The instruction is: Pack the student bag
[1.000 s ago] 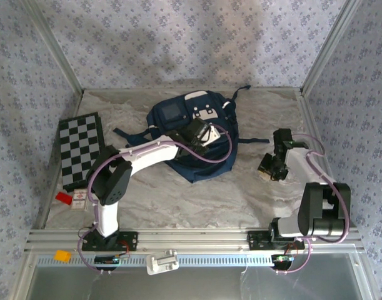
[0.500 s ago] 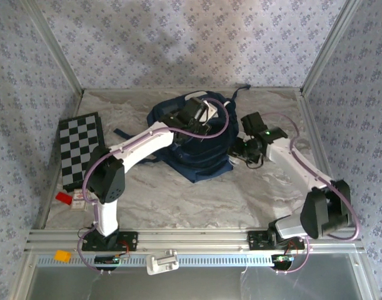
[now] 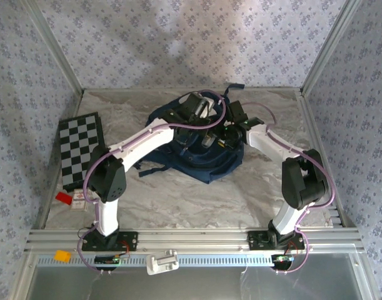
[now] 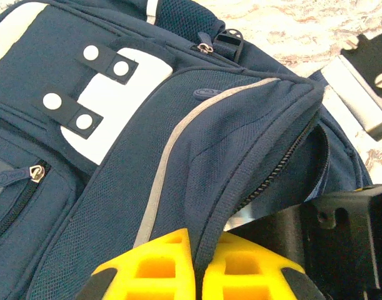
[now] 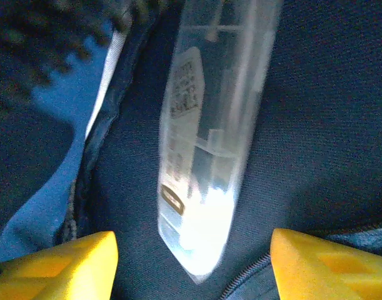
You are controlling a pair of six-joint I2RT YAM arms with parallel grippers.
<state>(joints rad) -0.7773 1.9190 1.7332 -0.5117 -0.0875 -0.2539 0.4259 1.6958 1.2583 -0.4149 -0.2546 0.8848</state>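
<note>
One student bag (image 3: 203, 159), two tools, one clear case (image 5: 209, 125).
Left tool (image 4: 197, 262) clenched the bag's pocket edge; right tool (image 5: 194, 259) stood released, case between its fingers; open bench (image 3: 197, 200) fronted the bag.

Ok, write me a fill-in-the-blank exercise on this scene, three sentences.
The left gripper is ____ on the zipper edge of the student bag.
The right gripper's jaws stand ____, with a clear plastic case between them.
The checkered board lies on the ____ side of the table.
Missing words: shut; open; left.
</note>
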